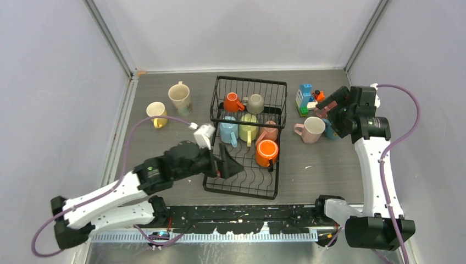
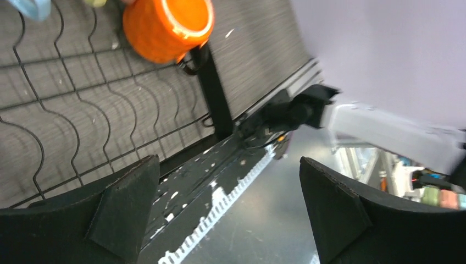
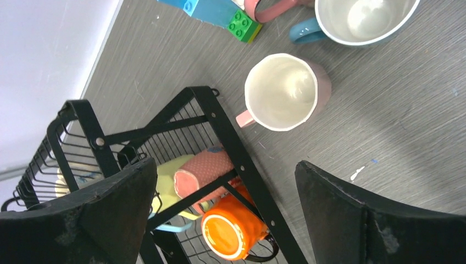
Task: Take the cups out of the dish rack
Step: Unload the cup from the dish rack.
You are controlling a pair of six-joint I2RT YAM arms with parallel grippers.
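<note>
Top external view: the dish rack [image 1: 250, 137] sits mid-frame with six cups in it. The lowest of them is an orange cup [image 1: 266, 152]. Five more cups stand on the surface [image 1: 319, 170], two at upper left and three at right. The left gripper [image 1: 228, 165] hangs over the rack's lower left. The right gripper [image 1: 325, 104] is at upper right, near the toy blocks [image 1: 305, 99].

Left wrist view: the jaws are spread wide and empty. The orange cup lies on the wavy wires at the top of the frame, well apart from them.

Right wrist view: the jaws are released wide, with nothing between them. A pink cup [image 3: 286, 91] stands upright on the surface just beside the rack, free of any grip.

I'd judge that cup delivered, and the next pick falls to the left arm. It must turn toward the orange cup, straddle its wall, clamp, and lift without snagging the handle on the wire.
</note>
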